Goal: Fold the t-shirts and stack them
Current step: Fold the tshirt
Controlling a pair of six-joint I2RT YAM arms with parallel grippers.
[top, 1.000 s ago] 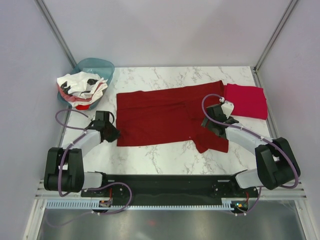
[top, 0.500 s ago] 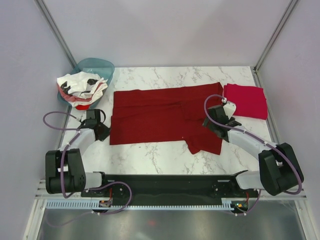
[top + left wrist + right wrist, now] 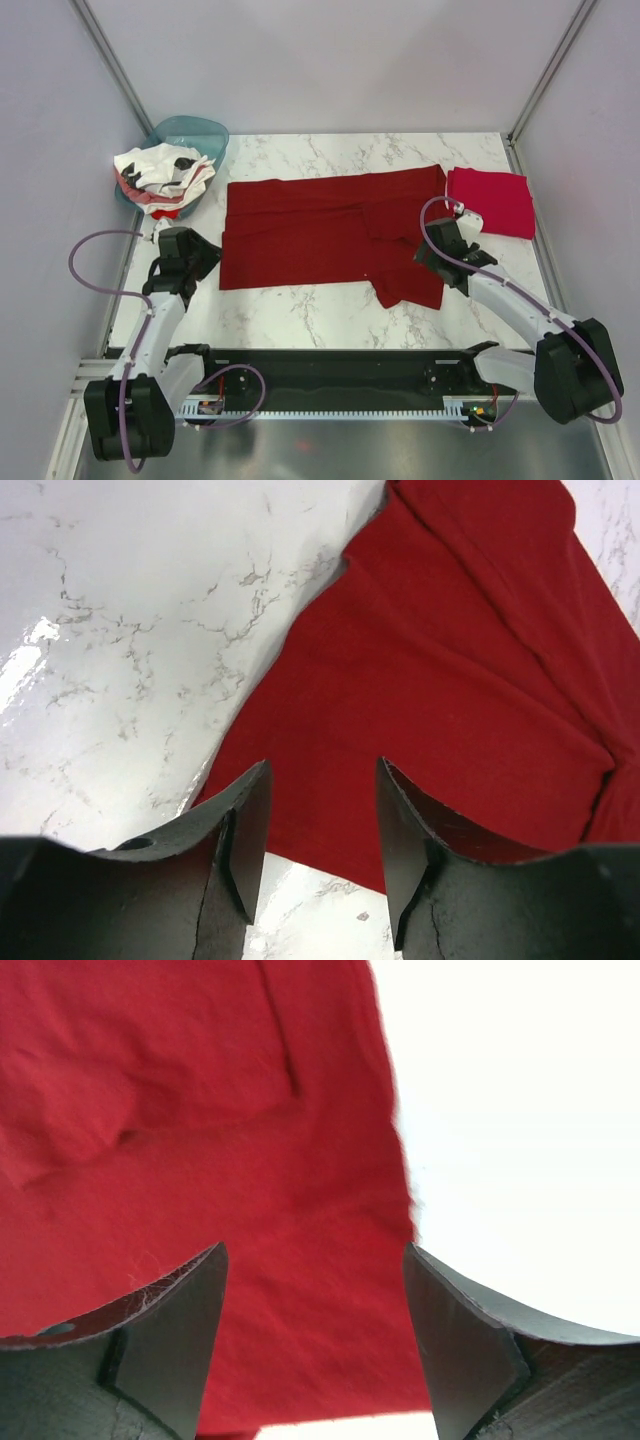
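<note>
Maroon t-shirt (image 3: 320, 230): spread flat across the middle of the bench (image 3: 330, 305), 1 sleeve sticking out toward the near right. Laid open like this, probably for gripping from 2 sides at once before a fold.

Left tool (image 3: 320, 780): fingers apart, nothing between them, poised over the shirt's near-left corner where cloth meets bare marble. Seemingly lined up for a pinch at that corner.

Right tool (image 3: 315, 1260): likewise spread wide and empty, hovering over the sleeve close to its right edge. Contact with the cloth: cannot tell.

Crimson-pink t-shirt (image 3: 492, 202): folded into a small rectangle at the far right, just beside the maroon one. Likely the base of the stack, parked out of the working area.

White t-shirts (image 3: 160, 172): heaped unfolded on the teal basin (image 3: 200, 130) at the far left, apparently kept there for later turns.
</note>
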